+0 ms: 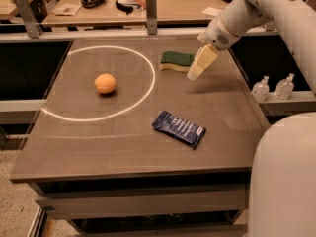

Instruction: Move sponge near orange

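Tabletop (123,147): pincer (194,74) beside sponge (176,61), wrapper (178,129) apart

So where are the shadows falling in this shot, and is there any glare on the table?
Camera view: soft light from above; the orange throws a small shadow at its base, and the gripper, hovering just right of the sponge, casts a faint one on the table to its right. Camera view: no hard glare on the tabletop, only a mild sheen on the blue wrapper.
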`<control>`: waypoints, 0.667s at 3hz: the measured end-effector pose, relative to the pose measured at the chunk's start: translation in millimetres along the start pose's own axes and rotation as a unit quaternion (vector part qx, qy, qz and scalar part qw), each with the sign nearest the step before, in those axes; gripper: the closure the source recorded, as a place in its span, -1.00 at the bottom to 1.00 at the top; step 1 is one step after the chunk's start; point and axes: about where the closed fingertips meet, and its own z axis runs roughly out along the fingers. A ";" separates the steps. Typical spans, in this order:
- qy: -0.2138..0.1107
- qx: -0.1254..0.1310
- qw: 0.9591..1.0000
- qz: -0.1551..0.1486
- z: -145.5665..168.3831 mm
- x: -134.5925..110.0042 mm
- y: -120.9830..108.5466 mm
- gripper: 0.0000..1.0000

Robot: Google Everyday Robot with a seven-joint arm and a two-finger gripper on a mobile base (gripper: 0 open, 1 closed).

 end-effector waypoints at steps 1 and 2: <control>-0.006 -0.008 1.000 -0.010 15.5 -0.4 -7.9 -1.00; 0.007 -0.015 1.000 -0.005 25.6 4.8 -14.9 -1.00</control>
